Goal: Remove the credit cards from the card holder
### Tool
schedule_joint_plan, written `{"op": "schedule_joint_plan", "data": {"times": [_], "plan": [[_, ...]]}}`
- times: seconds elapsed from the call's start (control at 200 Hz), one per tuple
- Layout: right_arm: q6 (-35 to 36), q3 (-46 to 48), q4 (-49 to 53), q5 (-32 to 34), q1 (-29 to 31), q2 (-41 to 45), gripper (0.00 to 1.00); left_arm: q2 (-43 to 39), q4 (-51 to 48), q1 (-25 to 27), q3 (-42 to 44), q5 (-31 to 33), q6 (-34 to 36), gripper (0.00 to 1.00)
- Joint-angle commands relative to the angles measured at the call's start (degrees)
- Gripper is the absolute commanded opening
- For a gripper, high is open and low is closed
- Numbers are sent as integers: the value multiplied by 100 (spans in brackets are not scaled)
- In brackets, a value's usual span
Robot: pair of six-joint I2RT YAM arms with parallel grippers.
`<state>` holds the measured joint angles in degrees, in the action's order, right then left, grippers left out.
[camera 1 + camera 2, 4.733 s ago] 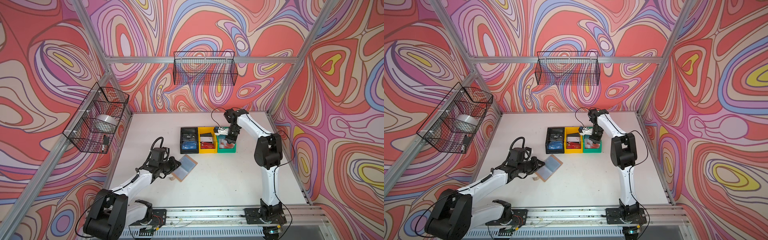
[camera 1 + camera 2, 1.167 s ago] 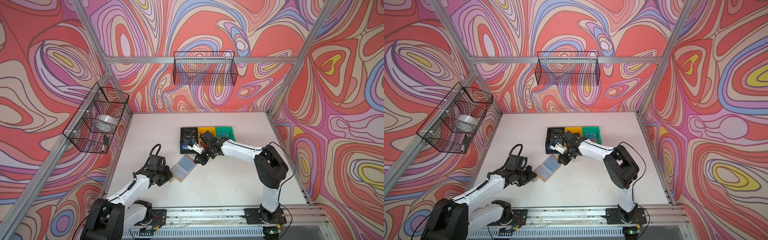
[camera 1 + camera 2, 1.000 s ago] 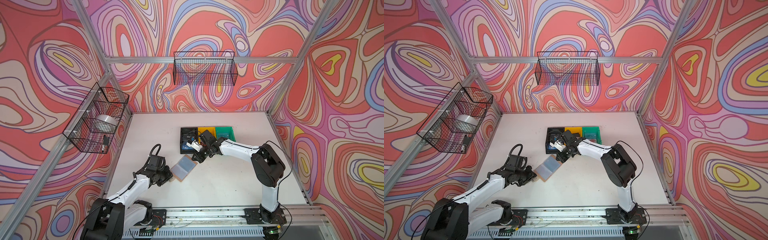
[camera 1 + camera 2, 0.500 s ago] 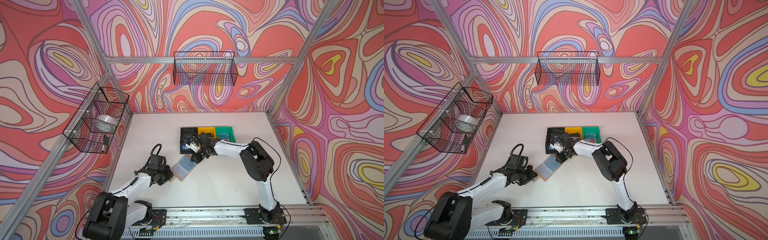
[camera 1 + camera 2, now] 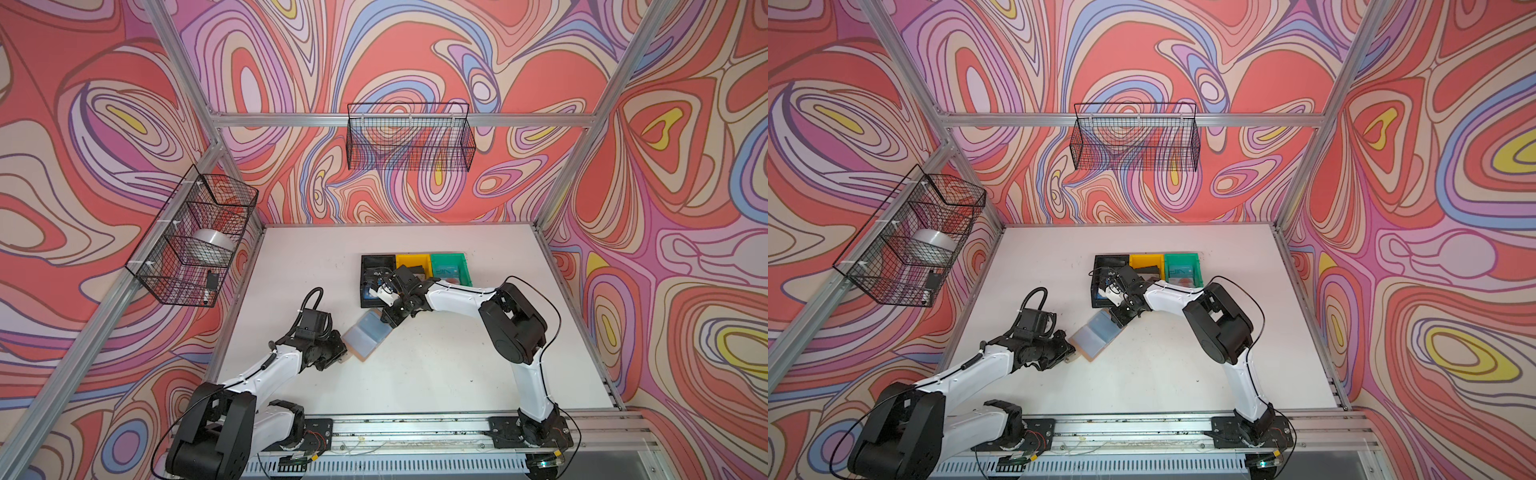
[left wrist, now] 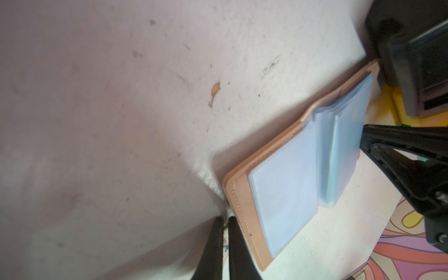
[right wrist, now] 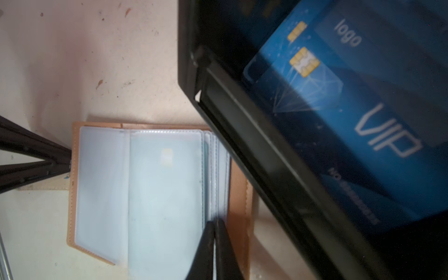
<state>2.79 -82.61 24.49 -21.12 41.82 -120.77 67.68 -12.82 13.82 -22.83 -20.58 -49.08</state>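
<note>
Left fingers (image 6: 213, 244) pinch the tan leather card holder (image 6: 243, 203) by its strap (image 7: 43, 187), anchoring it; right fingers (image 7: 206, 249), pressed together, probe its clear sleeves (image 7: 164, 194).

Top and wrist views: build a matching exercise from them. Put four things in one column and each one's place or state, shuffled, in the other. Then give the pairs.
Things:
1. card holder
2. blue VIP card
3. left gripper
4. green bin

Places or states:
A. inside the black bin
B. lying open on the table
C. beside the yellow bin
D. shut on the holder's strap

Pairs: 1-B, 2-A, 3-D, 4-C
</note>
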Motion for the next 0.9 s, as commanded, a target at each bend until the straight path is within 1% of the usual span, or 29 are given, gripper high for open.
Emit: {"op": "schedule_joint_plan", "data": {"times": [0.0,0.28,0.611,0.756,0.816,0.891], "plan": [[162,25,322,39,80,-159,7,119,6,-29,-9,35,63,11],[201,-10,254,-189,404,20,7,88,-18,-29,-2,36,65,11],[257,-132,422,-26,430,194,7,-174,-193,-29,-40,87,77,11],[310,-173,521,64,421,134,8,-486,-164,-29,-172,-185,13,12],[332,-185,555,91,420,94,8,-632,183,-29,-112,-410,-114,14],[328,-172,550,91,425,64,8,-686,847,-33,11,-760,-310,16]]}}
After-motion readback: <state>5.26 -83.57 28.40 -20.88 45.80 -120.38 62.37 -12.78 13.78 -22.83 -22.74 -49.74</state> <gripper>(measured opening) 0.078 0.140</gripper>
